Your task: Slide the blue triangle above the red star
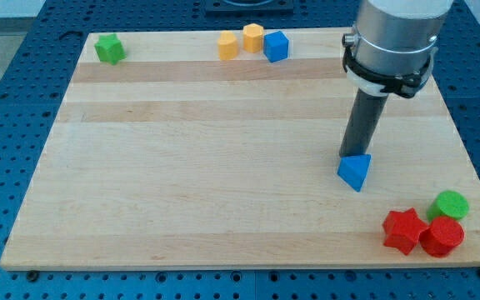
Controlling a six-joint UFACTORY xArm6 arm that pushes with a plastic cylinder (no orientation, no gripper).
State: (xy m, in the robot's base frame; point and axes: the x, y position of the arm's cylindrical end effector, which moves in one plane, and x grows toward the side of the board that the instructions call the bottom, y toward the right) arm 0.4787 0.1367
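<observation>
The blue triangle [355, 172] lies on the wooden board [223, 167] at the view's right. The red star [404, 231] lies below and to the right of it, near the board's bottom right corner. My tip [355, 156] stands right at the triangle's upper edge, touching it or nearly so, on the side away from the star. The rod rises from there to the arm's grey wrist [390, 42] at the view's top right.
A red cylinder [442, 237] touches the star's right side, with a green cylinder [450, 205] just above it. At the board's top edge stand a green block [109, 49], two yellow blocks [227, 45] [252, 37] and a blue cube [276, 46].
</observation>
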